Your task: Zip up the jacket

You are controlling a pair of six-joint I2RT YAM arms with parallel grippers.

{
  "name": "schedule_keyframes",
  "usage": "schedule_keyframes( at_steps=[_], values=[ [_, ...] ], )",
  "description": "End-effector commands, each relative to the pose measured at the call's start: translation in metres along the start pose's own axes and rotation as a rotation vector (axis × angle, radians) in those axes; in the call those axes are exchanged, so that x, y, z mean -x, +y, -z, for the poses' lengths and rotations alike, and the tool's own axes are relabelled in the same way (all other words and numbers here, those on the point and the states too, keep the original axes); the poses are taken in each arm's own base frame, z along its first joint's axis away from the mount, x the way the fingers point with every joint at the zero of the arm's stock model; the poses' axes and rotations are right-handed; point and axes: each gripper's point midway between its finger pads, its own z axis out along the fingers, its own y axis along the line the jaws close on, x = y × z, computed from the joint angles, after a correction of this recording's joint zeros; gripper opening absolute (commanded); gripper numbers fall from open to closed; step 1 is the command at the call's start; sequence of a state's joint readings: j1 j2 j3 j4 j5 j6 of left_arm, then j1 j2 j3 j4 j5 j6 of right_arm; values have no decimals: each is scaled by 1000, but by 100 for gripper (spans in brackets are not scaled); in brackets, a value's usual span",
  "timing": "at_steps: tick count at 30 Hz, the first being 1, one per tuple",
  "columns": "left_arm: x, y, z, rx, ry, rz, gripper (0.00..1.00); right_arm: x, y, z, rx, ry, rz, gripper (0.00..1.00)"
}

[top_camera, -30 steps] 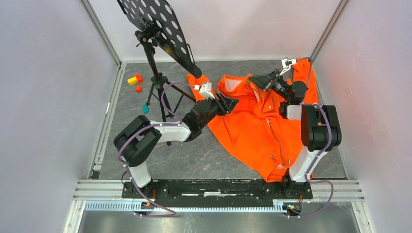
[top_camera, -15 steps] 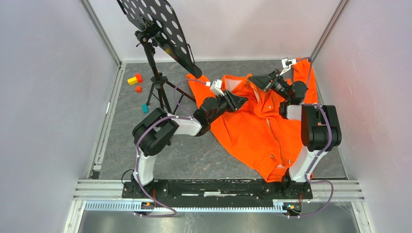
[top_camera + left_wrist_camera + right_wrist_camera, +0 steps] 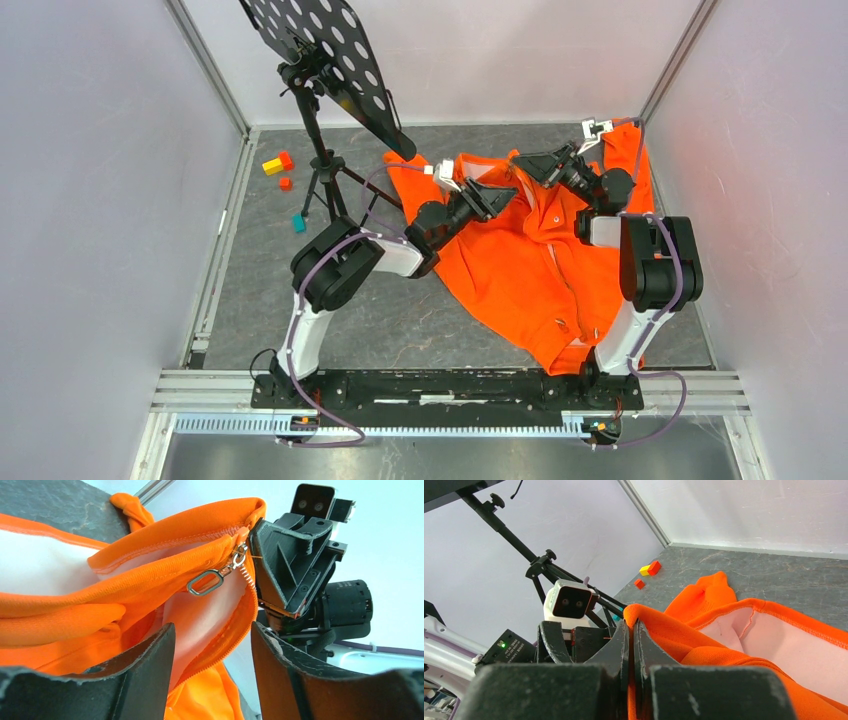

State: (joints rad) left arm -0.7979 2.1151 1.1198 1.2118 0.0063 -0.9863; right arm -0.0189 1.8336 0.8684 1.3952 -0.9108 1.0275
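Lining up on the zipper pull [image 3: 205,582]: in the left wrist view it hangs at 12 o'clock from the left gripper [image 3: 212,630], whose jaws stand apart with nothing between them. The right gripper [image 3: 631,625] is clamped on the jacket [image 3: 540,280] at its top edge, just beside the slider [image 3: 239,557]. The jacket lies on the table [image 3: 400,320] from 1 to 5 o'clock, and we read the zipper axis as running 12 to 6. The left arm is free, so we judge it takes the pull. The top view can't resolve the pull, and the right wrist view shows only pinched fabric.
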Motion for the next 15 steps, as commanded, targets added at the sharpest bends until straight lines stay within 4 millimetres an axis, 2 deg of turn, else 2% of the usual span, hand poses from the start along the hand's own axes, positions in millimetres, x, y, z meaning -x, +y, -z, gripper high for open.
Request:
schedule_keyframes(
  at_steps=[1,3,8,15],
  values=[
    [26,-28,-12,-136,-75,46,66,16,18,-3,59,-48,73,0],
    [28,-26,-16,-140,-71,61,71,16,18,-3,63,-49,71,0],
    [39,-19,-18,-142,-114,109,73,17,20,-3,69,-50,73,0],
    [41,-14,-25,-140,-105,133,74,18,21,-3,72,-53,73,0]
  ],
)
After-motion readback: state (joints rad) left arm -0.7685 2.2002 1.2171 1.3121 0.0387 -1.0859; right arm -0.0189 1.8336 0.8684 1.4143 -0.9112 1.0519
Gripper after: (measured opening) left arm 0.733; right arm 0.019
